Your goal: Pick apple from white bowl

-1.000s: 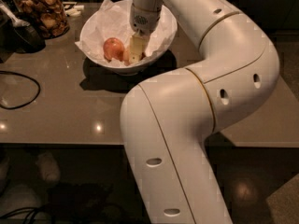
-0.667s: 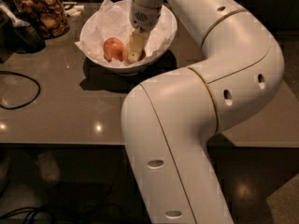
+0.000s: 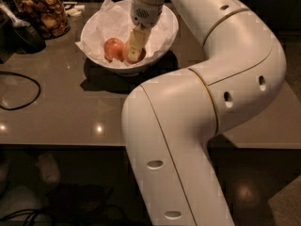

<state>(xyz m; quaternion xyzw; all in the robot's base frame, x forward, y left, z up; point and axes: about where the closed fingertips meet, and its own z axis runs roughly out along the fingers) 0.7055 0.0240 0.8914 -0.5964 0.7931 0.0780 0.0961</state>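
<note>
The gripper [image 3: 134, 54] hangs nose-down inside the white bowl [image 3: 173, 32], its pale tip low among the crumpled white paper [image 3: 96, 32] and pressed against a paler, orange-tan apple [image 3: 141, 56] that shows on either side of it; whether the gripper is closed on anything cannot be told. Just to the left, touching or nearly touching that fruit, the apple [image 3: 113, 48] with redder skin sits on the paper near the bowl's bottom. It is round with no clear long axis, and its stem end cannot be made out. The bowl rests toward the back of a glossy grey-brown table [image 3: 70, 117] that mirrors small ceiling lights. A glass jar of brown snacks [image 3: 44, 13] stands at the back left, and a black cable [image 3: 36, 86] loops along the left edge. The room is dim, with a dark floor [image 3: 70, 187] below the table's front edge. The white arm [image 3: 211, 93] fills the right and foreground. Since a second ago the apple and bowl have not moved, the gripper has stayed in the bowl, and the arm's elbow has swung slightly further right.
</note>
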